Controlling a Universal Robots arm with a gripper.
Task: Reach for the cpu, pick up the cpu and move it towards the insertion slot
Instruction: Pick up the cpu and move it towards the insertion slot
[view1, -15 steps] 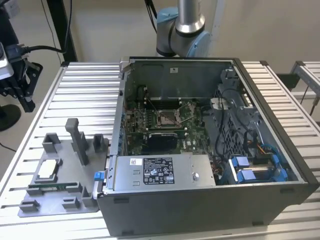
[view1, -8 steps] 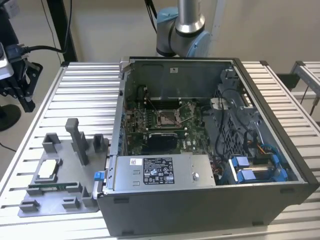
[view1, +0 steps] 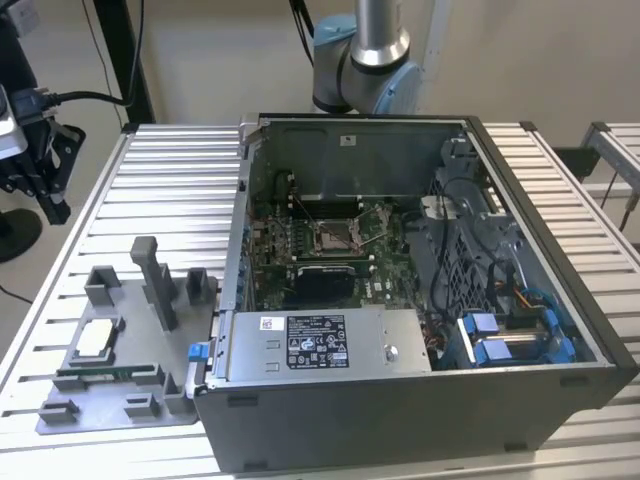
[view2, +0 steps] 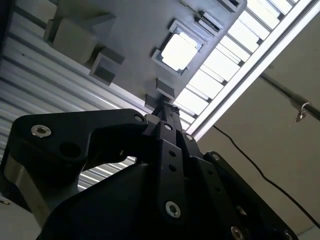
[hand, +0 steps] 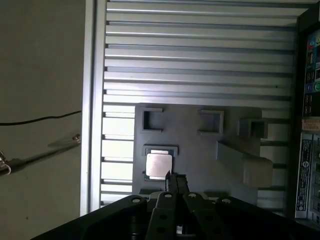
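The cpu (view1: 92, 340) is a pale square chip lying flat in a recess of the grey tray (view1: 120, 405) on the exterior view's left. Both wrist views look down on the tray from well above. In them my gripper (hand: 169, 175) (view2: 165, 104) has its dark fingers pressed together, shut with nothing between them. In the first wrist view its tip lines up with the near edge of the cpu (hand: 159, 164). In the second wrist view the cpu (view2: 180, 50) glares bright. The insertion slot (view1: 335, 237) is a metal-framed square socket on the motherboard inside the open computer case.
The open computer case (view1: 420, 400) takes up the middle and the exterior view's right of the slatted metal table (view1: 170, 190). Grey upright blocks (view1: 155, 280) stand on the tray, and a thin green memory stick (view1: 100, 374) lies near its front. The arm's base (view1: 360, 60) rises behind the case.
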